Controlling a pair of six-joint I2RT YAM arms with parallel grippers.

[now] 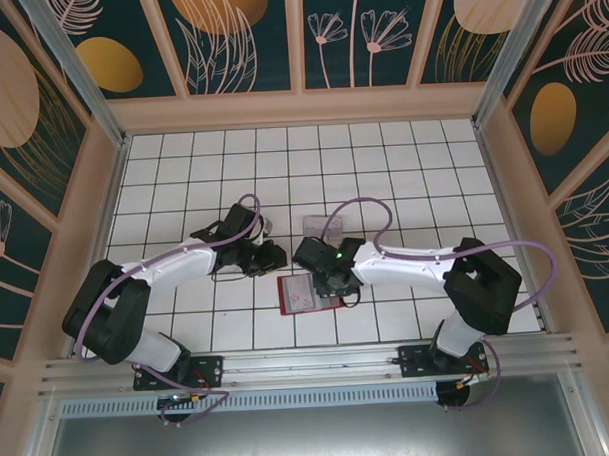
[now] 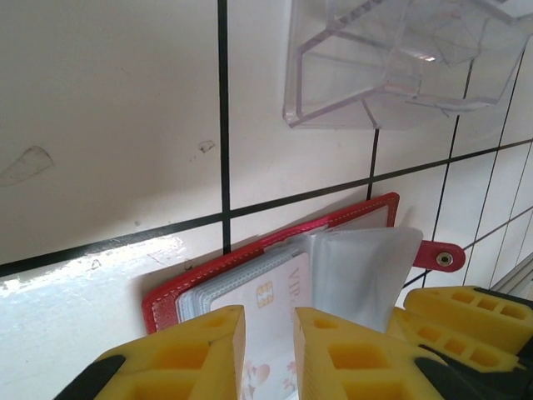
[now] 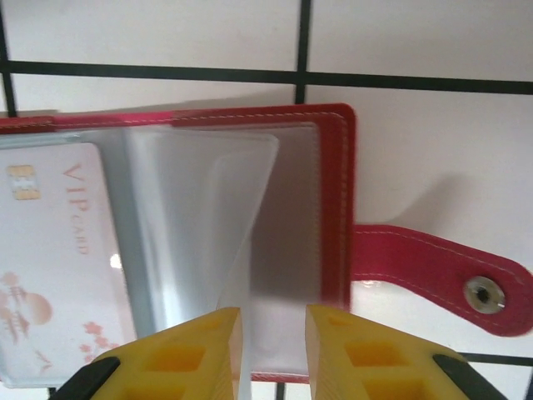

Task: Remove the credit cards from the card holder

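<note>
Closest to you, in the right wrist view, the right gripper is showing its yellow fingers parted by a narrow gap and clenching nothing. A clear sleeve leaf is standing up from the open card holder. Its edge is running down into that gap, close against the finger on the picture's left, and you cannot tell whether it is touching.

The card holder is lying open and flat on the white tiled table. Its red tab, with a metal snap, is sticking out past the edge onto a tile. A pale credit card, marked VIP and carrying a gold chip, is sitting inside a sleeve on the holder's other half.

The left gripper is hanging by the far left corner of the holder, released, with its fingers a small way apart and gripping nothing you can see. The card's face is showing through the gap. Whether its tips are resting on the holder is unclear.

The right gripper's fingers are sitting just beside it, on the tab side. The raised leaf is standing between the two grippers and is partly covering the pockets behind it. A clear plastic tray is lying on the table just beyond the holder, apart from it.

From above, both arms are reaching inward over the holder, near the table's middle.
</note>
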